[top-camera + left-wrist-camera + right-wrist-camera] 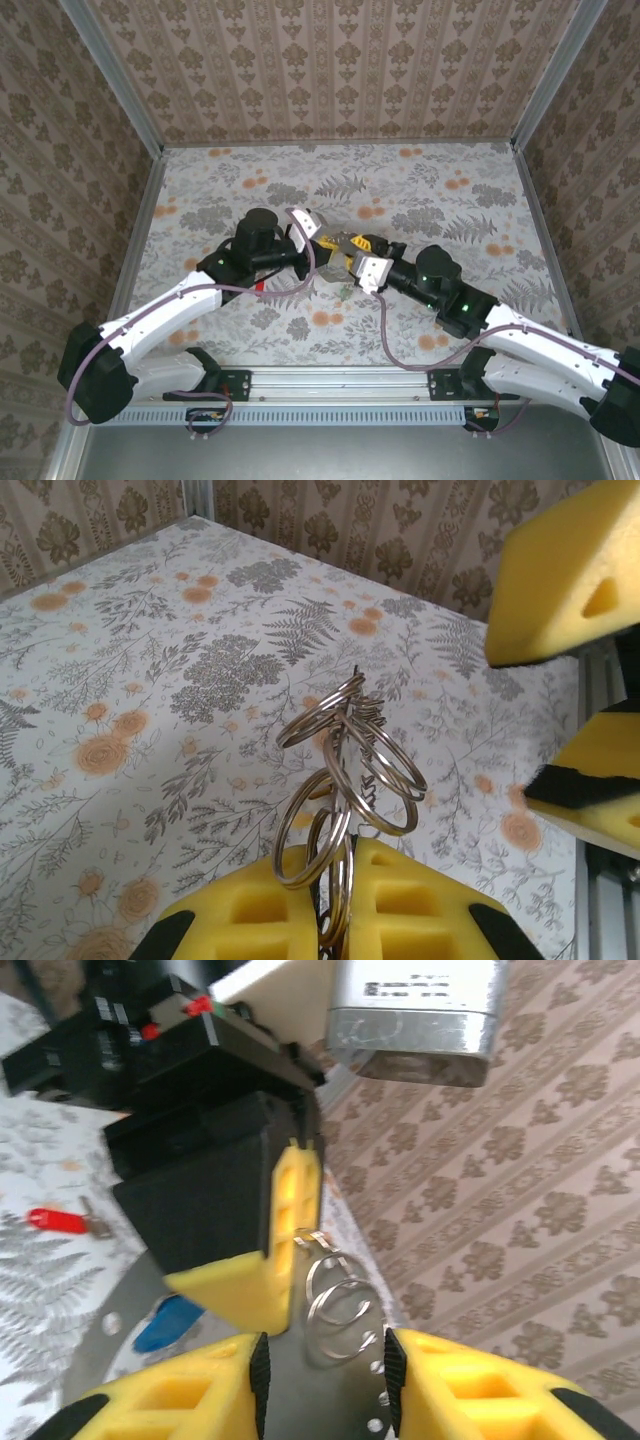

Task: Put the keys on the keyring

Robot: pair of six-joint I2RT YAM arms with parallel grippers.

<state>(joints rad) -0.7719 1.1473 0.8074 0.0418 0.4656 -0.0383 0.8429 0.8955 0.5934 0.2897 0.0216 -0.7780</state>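
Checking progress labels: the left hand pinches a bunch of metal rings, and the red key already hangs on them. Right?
Not quite. The left hand does pinch the rings, but the red key lies on the table, apart from them, as the right wrist view shows.

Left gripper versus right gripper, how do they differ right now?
The left gripper has its jaws shut; the right gripper has its jaws apart. The left gripper holds the keyring; the right gripper holds nothing, the rings sitting just ahead of its jaws. Both have yellow pads and meet over mid-table.
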